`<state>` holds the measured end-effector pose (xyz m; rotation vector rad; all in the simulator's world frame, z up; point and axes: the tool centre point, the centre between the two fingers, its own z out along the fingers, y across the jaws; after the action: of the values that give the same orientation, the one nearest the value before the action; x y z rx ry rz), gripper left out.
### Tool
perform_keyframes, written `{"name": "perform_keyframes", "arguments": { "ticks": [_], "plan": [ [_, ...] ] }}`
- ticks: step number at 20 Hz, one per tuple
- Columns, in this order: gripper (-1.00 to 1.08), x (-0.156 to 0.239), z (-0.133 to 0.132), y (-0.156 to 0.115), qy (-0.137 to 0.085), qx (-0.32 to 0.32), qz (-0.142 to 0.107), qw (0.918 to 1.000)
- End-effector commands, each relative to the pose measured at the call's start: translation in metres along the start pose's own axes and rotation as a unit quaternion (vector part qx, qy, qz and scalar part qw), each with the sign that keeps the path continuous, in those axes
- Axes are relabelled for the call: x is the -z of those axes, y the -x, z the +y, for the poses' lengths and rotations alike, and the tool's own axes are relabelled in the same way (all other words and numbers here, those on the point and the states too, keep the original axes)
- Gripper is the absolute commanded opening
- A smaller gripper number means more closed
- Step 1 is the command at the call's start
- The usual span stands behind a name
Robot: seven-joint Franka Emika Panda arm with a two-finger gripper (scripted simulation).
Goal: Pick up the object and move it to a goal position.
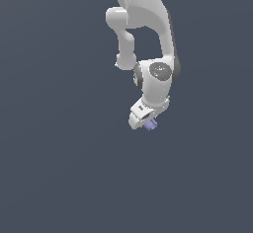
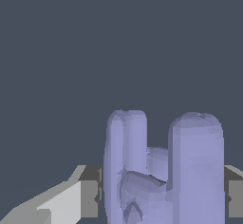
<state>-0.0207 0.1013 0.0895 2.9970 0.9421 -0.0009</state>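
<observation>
the object is seen in the exterior view as a tiny lavender-blue lump at the tip of the white gripper, far smaller than the gripper and the arm above it. nothing but flat dark grey-blue background is shown around it.

in the wrist view the object is shown close up — two stubby, rounded prongs joined by a lower, shorter bridge between them, with a faceted, lumpy base. the colour is an even lavender-blue, shaded darker in the folds.

the gripper is closed on the object: a grey finger pad is pressed against one side and another pad against the opposite side, so the piece is pinched between them.
</observation>
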Motion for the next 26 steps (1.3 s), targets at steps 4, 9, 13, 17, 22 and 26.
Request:
{"name": "perform_keyframes", "arguments": {
  "ticks": [4,9,13,17,22,26],
  "plan": [
    [-1.00,0.046,-0.012,-0.028,0.000,0.000,0.000,1.0000],
    [-1.00,0.091,-0.024,-0.056,0.000,0.000,0.000,1.0000],
    [-1.00,0.126,-0.033,-0.079,0.000,0.000,0.000,1.0000],
    [-1.00,0.155,-0.040,-0.098,0.000,0.000,0.000,1.0000],
    [-1.00,0.185,-0.047,-0.118,0.000,0.000,0.000,1.0000],
    [-1.00,0.201,-0.051,-0.129,0.000,0.000,0.000,1.0000]
  ]
}}
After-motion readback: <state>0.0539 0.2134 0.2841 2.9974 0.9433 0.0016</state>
